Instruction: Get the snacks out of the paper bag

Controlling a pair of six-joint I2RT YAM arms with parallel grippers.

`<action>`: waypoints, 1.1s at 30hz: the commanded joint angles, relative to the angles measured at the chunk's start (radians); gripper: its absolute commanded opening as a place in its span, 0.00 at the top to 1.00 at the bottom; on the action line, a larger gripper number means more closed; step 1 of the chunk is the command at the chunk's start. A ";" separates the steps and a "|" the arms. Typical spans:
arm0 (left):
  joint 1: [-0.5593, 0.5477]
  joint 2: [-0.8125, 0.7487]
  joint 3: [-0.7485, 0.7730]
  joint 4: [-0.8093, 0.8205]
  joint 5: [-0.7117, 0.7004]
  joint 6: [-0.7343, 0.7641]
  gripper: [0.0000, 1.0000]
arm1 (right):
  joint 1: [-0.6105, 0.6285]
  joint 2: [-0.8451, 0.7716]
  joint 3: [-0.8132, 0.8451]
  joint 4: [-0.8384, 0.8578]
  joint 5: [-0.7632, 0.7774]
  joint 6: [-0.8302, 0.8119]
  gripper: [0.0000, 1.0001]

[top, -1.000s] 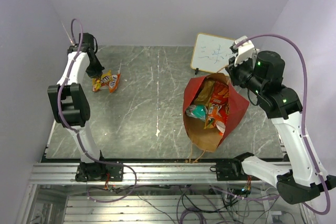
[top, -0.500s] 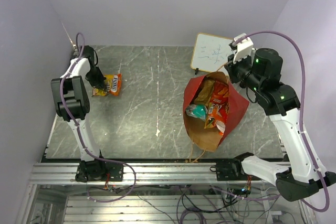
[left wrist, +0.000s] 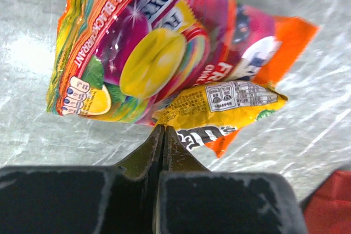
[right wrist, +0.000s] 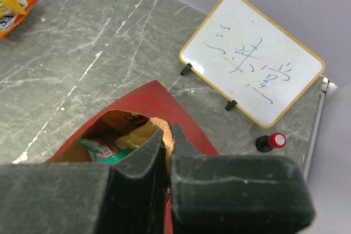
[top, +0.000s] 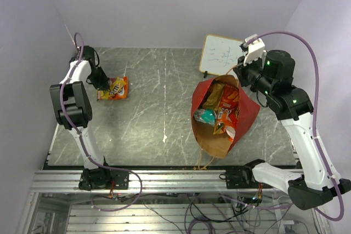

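The red paper bag (top: pixel 250 114) stands open at the right of the table, with a red chip bag (top: pixel 228 107), a teal pack (top: pixel 205 116) and a tan chip bag (top: pixel 215 93) inside. My right gripper (top: pixel 241 76) is above its far rim. In the right wrist view it (right wrist: pixel 169 130) is shut on the bag's tan cord handle (right wrist: pixel 168 140). Small yellow and orange packets (top: pixel 115 87) lie on the table at the far left. My left gripper (top: pixel 102 82) is at them. In the left wrist view it (left wrist: pixel 164 128) is shut on the corner of the yellow packet (left wrist: pixel 219 102).
A small whiteboard (top: pixel 222 56) leans at the back right, behind the bag. A red-capped black marker (right wrist: pixel 271 142) stands on the table next to it. The purple walls close in the table on the left, back and right.
My left wrist has shifted near the small packets, which have slid slightly to the right. My right gripper has stayed almost still on the bag's handle.
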 commanded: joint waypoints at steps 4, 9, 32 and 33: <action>0.032 -0.032 0.010 0.091 0.106 -0.132 0.93 | -0.002 -0.015 0.037 0.056 -0.018 0.002 1.00; 0.041 0.005 0.037 0.071 0.068 -0.126 0.88 | -0.002 -0.018 0.024 0.083 -0.011 0.000 1.00; -0.465 -0.593 -0.227 0.202 0.032 -0.237 0.16 | -0.002 -0.024 0.028 0.077 -0.043 0.022 1.00; -0.517 -0.606 -0.218 0.226 0.041 -0.226 0.17 | -0.002 -0.017 0.037 0.081 -0.043 0.030 1.00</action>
